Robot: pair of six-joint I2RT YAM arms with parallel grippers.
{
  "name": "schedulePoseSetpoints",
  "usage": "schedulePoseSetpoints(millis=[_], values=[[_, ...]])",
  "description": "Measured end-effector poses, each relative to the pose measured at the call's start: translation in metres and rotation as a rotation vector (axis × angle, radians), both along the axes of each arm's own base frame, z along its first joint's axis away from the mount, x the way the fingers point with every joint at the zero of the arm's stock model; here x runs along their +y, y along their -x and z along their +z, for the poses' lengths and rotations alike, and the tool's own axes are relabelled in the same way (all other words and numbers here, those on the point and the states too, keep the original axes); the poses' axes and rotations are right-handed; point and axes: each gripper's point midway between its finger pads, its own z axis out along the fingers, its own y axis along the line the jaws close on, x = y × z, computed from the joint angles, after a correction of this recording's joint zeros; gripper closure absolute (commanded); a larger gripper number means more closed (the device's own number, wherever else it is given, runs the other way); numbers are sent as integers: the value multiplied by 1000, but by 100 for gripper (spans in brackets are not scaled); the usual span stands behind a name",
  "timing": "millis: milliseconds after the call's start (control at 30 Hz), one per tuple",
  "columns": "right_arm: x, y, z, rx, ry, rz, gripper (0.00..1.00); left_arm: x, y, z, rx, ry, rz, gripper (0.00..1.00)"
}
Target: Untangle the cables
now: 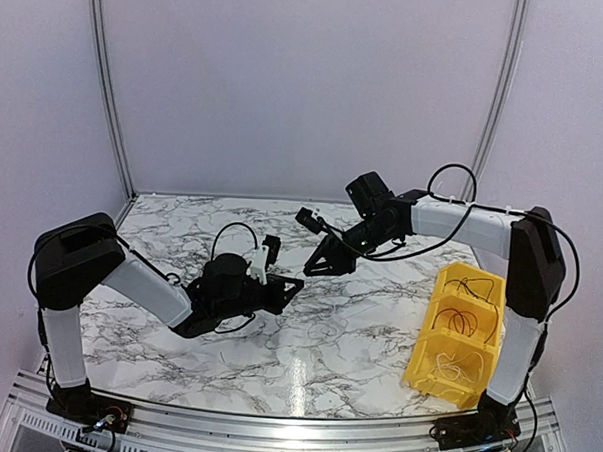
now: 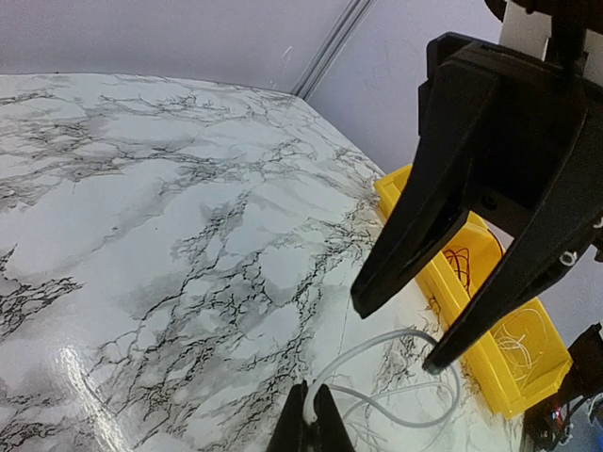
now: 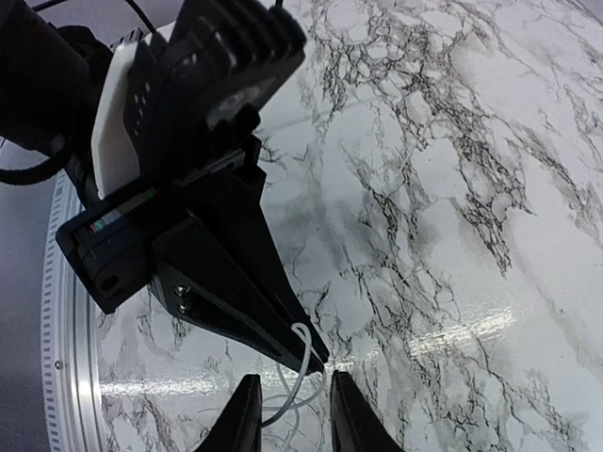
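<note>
A thin whitish cable [image 2: 371, 341] lies in loose loops on the marble table [image 1: 182, 221]. My left gripper [image 2: 312, 391] is shut on one end of it and holds that end a hand's breadth above the table. My right gripper [image 3: 294, 377] is open; its jaws stand on either side of the cable [image 3: 304, 341], right at the tips of the left gripper [image 3: 318, 354]. In the left wrist view the right gripper [image 2: 394, 334] hangs over the cable's loop. In the top view both grippers, left [image 1: 297, 283] and right [image 1: 313, 268], meet at mid-table. Thin dark and whitish cables lie in the yellow bins.
A row of three yellow bins [image 1: 422, 343] stands at the right, near the right arm's base, and also shows in the left wrist view [image 2: 400, 193]. Grey walls close the table at the back and sides. A metal rail [image 1: 273, 425] runs along the near edge.
</note>
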Motion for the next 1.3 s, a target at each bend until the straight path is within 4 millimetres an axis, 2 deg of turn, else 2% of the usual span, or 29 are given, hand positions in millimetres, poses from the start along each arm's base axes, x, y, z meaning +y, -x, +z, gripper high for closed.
schedulePoseSetpoints(millis=[167,300,433,467,633,700,800,833,900,1067,1167,1300], values=[[-4,2,-11,3,27,-2,73,0,0,3,-9,0,10,100],[-4,2,-11,3,27,-2,59,0,0,4,-10,0,14,100],[-3,6,-9,19,12,13,54,-2,1,4,-9,-1,12,100],[-3,8,-8,26,8,18,49,-2,1,5,-11,1,12,100],[-3,15,-8,52,-1,41,48,-4,-2,10,-21,7,30,100],[-4,16,-8,54,2,42,54,-3,-3,10,-22,6,37,100],[-4,15,-9,50,5,44,80,-2,-4,9,-22,3,45,100],[-4,15,-9,43,5,48,89,-2,-5,9,-22,3,45,96],[-4,15,-9,43,4,48,98,-2,-5,9,-23,3,50,91],[-4,17,-7,48,-4,53,100,-5,-12,10,-19,11,73,81],[-2,21,0,55,-28,68,100,-17,-22,13,-15,37,84,81],[-2,27,20,39,-70,84,100,-35,-35,14,-4,83,89,85]])
